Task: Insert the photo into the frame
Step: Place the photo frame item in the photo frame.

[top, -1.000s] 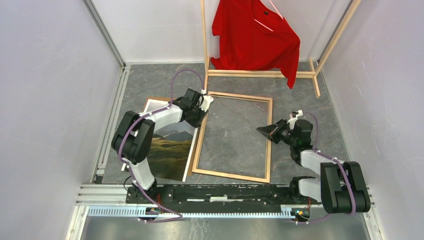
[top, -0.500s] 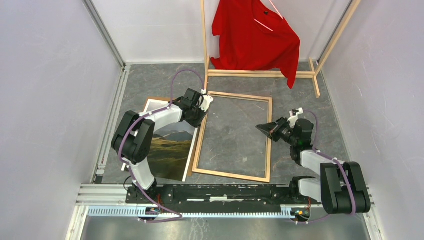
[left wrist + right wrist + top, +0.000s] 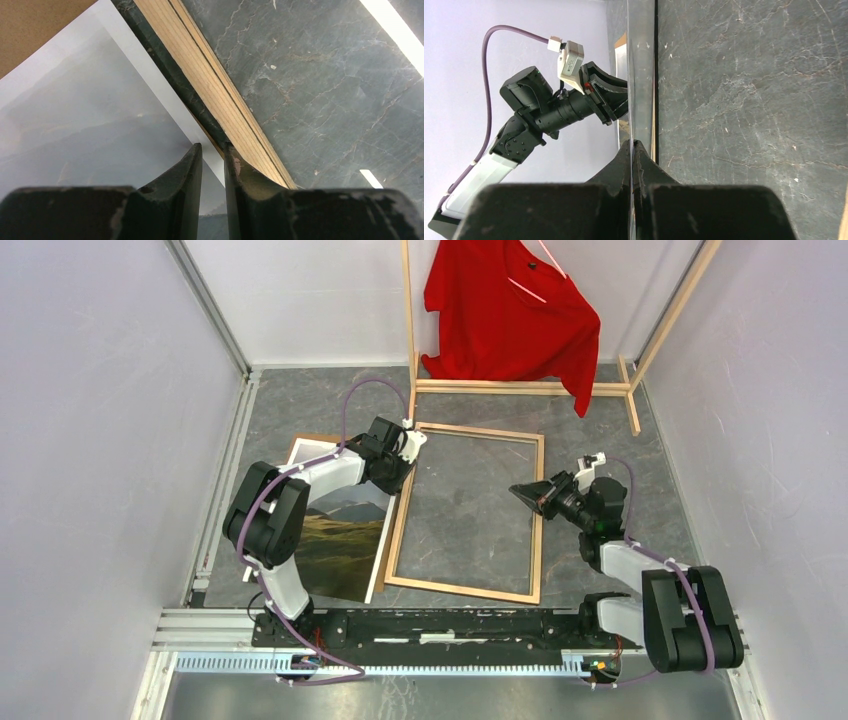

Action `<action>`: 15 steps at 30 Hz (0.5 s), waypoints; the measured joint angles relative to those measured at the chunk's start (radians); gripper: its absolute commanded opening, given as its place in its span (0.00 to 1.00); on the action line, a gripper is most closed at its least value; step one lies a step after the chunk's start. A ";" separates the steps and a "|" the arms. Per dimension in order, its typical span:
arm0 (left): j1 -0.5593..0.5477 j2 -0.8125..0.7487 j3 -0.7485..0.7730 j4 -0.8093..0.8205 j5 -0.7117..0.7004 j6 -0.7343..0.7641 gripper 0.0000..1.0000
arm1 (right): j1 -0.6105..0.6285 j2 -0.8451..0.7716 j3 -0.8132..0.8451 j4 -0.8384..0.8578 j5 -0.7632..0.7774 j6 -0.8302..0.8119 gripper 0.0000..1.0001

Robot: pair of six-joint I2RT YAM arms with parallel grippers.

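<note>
Photo [image 3: 335, 545] lies flat, face up, on brown backing board [image 3: 30, 25], just L of frame [image 3: 462, 590], which lies wood side up w/ nothing in it. L gripper [image 3: 213, 150] is low over photo's white border, next to frame's L rail, jaws a narrow gap apart, nothing visibly pinched. R gripper [image 3: 631, 146] is clenched on the edge of a clear sheet, up over frame's opening just inside R rail. Print prob light, floppy, creases easy: pinch at border/corner once an edge is up. Frame prob stiff, take by a rail.
</note>
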 measured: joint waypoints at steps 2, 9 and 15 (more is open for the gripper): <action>0.000 0.000 0.000 0.000 0.000 0.000 0.29 | 0.011 -0.001 0.000 0.010 0.009 0.010 0.00; 0.000 0.000 0.000 0.000 0.000 0.000 0.28 | 0.053 -0.040 0.000 0.023 0.052 0.050 0.00; 0.000 0.000 0.000 0.000 0.003 0.000 0.28 | 0.078 -0.066 0.015 -0.009 0.083 0.045 0.00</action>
